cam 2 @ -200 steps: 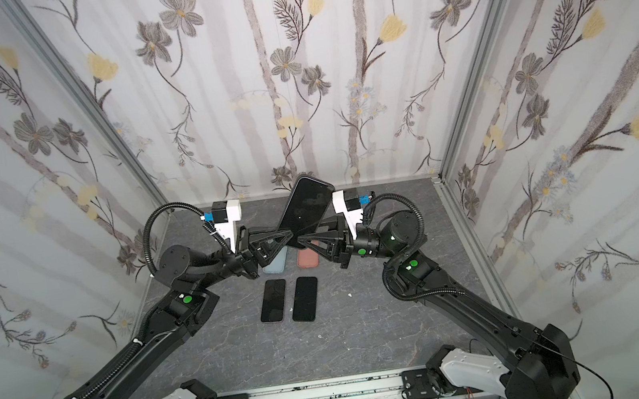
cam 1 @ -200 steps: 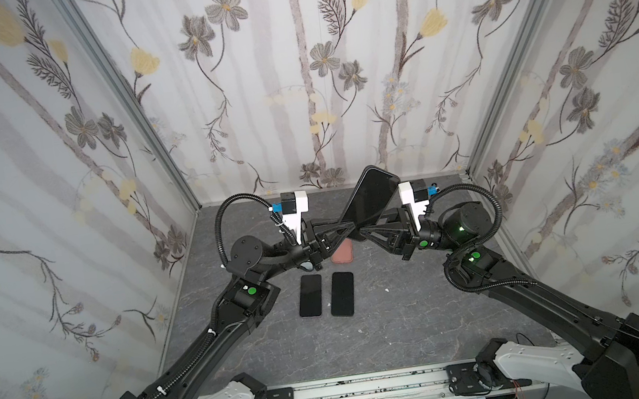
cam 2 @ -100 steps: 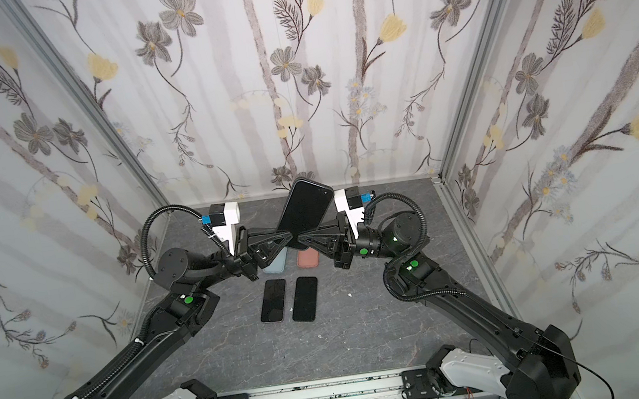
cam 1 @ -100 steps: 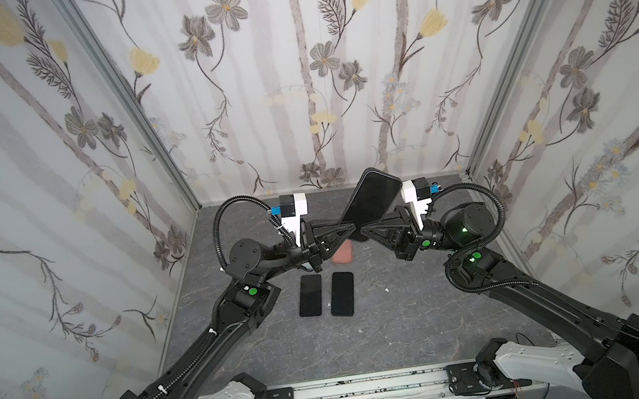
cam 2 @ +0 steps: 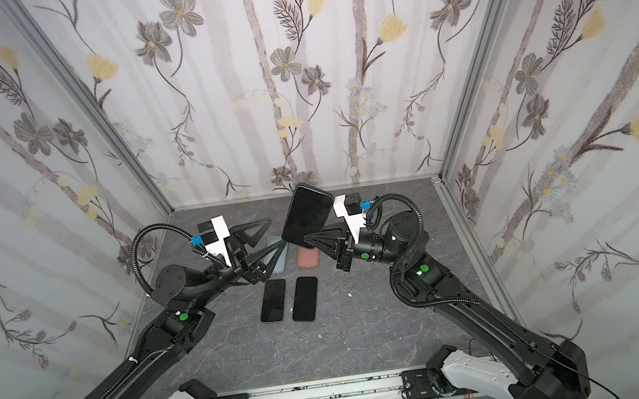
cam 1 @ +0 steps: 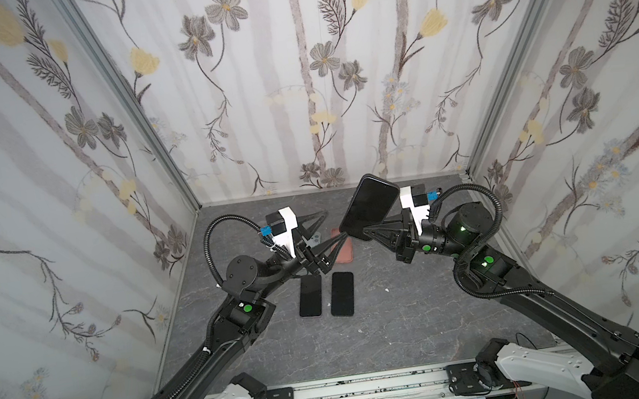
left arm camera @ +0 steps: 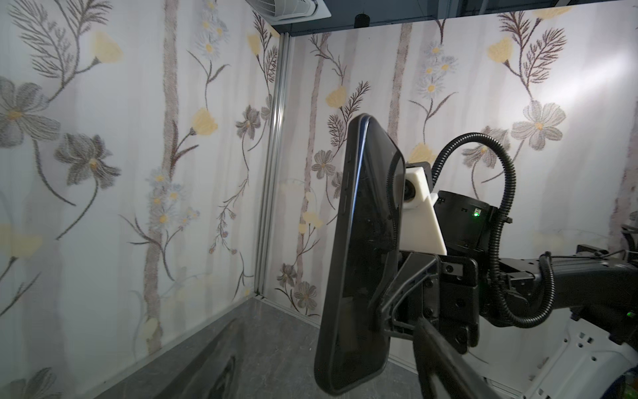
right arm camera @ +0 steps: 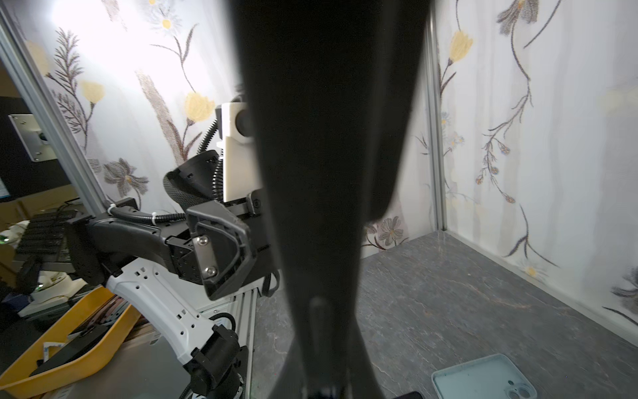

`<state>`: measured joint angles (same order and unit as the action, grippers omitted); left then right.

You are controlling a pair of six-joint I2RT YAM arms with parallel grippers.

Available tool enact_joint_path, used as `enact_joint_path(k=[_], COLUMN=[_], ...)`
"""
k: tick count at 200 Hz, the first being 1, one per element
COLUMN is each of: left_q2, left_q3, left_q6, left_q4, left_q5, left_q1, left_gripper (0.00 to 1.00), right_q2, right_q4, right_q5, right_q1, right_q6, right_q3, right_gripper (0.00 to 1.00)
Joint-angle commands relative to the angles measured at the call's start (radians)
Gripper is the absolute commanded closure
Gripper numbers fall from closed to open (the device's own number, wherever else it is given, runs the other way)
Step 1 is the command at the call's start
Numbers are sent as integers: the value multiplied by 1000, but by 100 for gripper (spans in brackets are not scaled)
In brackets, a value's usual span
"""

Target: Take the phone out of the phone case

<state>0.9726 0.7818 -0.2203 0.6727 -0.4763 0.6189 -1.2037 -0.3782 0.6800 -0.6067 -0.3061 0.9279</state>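
A black phone (cam 1: 371,206) (cam 2: 307,214) hangs tilted in the air above the back of the table, a dark phone case (left arm camera: 341,241) round its rim. My right gripper (cam 1: 357,231) (cam 2: 307,238) is shut on its lower end. In the right wrist view the phone (right arm camera: 328,138) fills the middle. My left gripper (cam 1: 327,231) (cam 2: 270,236) is open just left of it, its fingers (left arm camera: 442,362) spread wide, apart from it.
Two bare black phones (cam 1: 308,295) (cam 1: 342,293) lie side by side mid-table. Behind them lie an empty light-blue case (cam 2: 277,256) (right arm camera: 483,376) and a reddish-pink case (cam 2: 308,257). Flowered walls close three sides. A yellow tray (right arm camera: 69,345) sits outside the cell.
My left gripper has let go of the phone and opened wide. The right gripper has closed on the phone's lower end and holds it alone, tipped slightly to the right.
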Motion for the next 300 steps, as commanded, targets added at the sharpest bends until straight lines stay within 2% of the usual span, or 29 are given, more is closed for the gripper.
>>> enact_joint_path(k=[1, 67, 124, 159, 173, 180, 250, 300], left_q2=[-15, -41, -31, -29, -28, -26, -12, -7], left_q3=[0, -9, -2, -1, -3, -3, 6, 12], left_q6=[125, 279, 318, 331, 341, 344, 362, 373], left_q4=[-18, -27, -26, -26, -26, -26, -26, -27], left_q5=[85, 80, 18, 8, 7, 6, -2, 24], left_q1=[1, -1, -1, 0, 0, -1, -1, 0], left_gripper=[18, 16, 23, 30, 33, 34, 45, 46], right_q2=[11, 7, -61, -90, -101, -107, -122, -126], right_q4=[105, 269, 391, 391, 378, 371, 382, 400], right_q5=[-139, -383, -565, -636, -649, -653, -646, -622], right_q1=[-5, -54, -154, -207, -208, -241, -251, -265], right_q6=[105, 204, 293, 284, 277, 272, 281, 319], right_q3=[14, 54, 139, 157, 155, 153, 160, 163], right_gripper=[100, 100, 100, 100, 100, 100, 100, 100])
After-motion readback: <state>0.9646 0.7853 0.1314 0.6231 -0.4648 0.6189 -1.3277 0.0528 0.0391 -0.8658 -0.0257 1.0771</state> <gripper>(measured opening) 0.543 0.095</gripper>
